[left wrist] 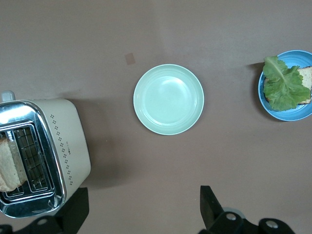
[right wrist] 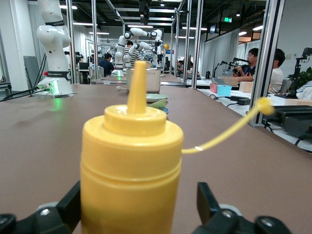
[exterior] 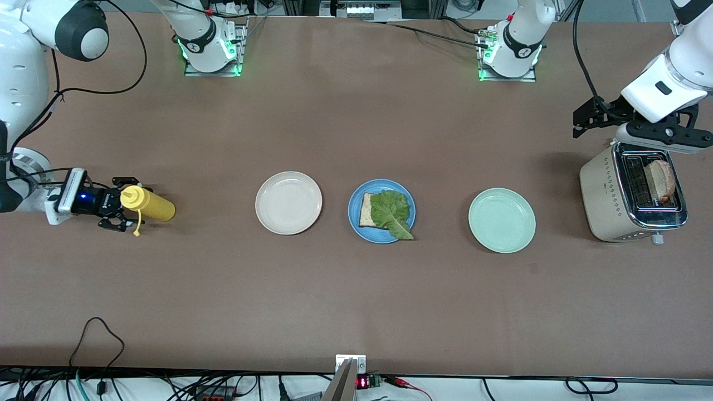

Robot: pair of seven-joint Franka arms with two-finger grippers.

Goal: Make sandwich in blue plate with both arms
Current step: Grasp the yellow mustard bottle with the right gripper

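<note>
The blue plate [exterior: 381,210] sat mid-tabletop [exterior: 356,289] between a cream plate [exterior: 288,202] toward the right arm's end and a pale green plate [exterior: 502,220] toward the left arm's end; the three lay in a row, well apart, with bare surface between their rims. On the blue plate lay one toasted bread slice [exterior: 367,210] with a lettuce leaf [exterior: 392,214] over most of it, the leaf's tip reaching the plate's rim nearest the front camera. A wide open band of tabletop ran from the plates down to the camera-side edge.

At the left arm's end stood a beige toaster [exterior: 604,195] with a second bread slice [exterior: 661,180] standing up from its slot. The left claw [exterior: 654,131] hovered over the toaster's edge nearest the bases, fingers [left wrist: 209,204] spread wide and holding nothing.

Near the right arm's end of the tabletop, the right claw [exterior: 117,209] was low, its fingers [right wrist: 207,202] set on both sides of a yellow squeeze bottle [exterior: 147,203], whose cap dangled on its tether.
</note>
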